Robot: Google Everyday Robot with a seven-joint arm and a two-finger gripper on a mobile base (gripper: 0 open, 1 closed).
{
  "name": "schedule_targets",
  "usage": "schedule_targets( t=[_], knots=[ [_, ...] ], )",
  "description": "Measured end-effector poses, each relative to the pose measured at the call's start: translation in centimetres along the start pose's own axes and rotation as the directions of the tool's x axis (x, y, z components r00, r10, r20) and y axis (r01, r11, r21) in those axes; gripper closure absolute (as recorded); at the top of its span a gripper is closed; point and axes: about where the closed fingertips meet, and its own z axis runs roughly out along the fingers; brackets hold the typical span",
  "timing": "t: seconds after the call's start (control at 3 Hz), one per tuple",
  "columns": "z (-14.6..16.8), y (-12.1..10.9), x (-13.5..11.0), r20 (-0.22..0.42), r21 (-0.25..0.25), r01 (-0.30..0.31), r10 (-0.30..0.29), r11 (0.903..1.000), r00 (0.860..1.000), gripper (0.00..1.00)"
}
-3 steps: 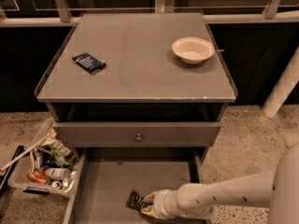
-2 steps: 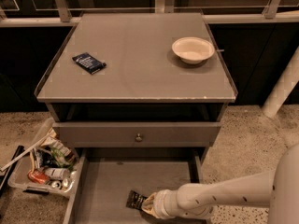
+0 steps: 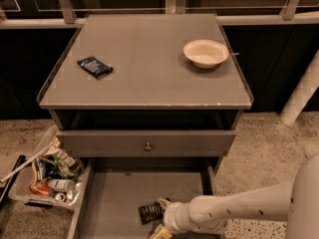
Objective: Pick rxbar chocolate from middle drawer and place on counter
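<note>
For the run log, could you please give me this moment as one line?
stage: pick | gripper: in middle drawer, at rxbar chocolate | counter: bar not yet placed

Gripper (image 3: pixel 160 217) low in middle drawer (image 3: pixel 114 193), partly cut off by bottom edge, rxbar chocolate (image 3: pixel 148 212) right end hidden behind it (lettering unreadable), drawer's near end cropped.

Speckled stone floor (image 3: pixel 261 153), white post (image 3: pixel 303 92), dark wall (image 3: pixel 20 68) behind

Single view, high front, looking down on counter (image 3: pixel 144 78) and middle drawer (image 3: pixel 122 193); end effector (image 3: pixel 159 217) (bottom edge) inside drawer.
</note>
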Motion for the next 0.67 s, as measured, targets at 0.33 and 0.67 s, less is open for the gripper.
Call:
schedule_targets(
  t=[0.33,0.67],
  knots=[
    [0.00,0.00,0.00,0.000,0.000,0.000,0.000,1.0000,1.000,0.00],
    [0.00,0.00,0.00,0.000,0.000,0.000,0.000,1.0000,1.000,0.00]
  ],
)
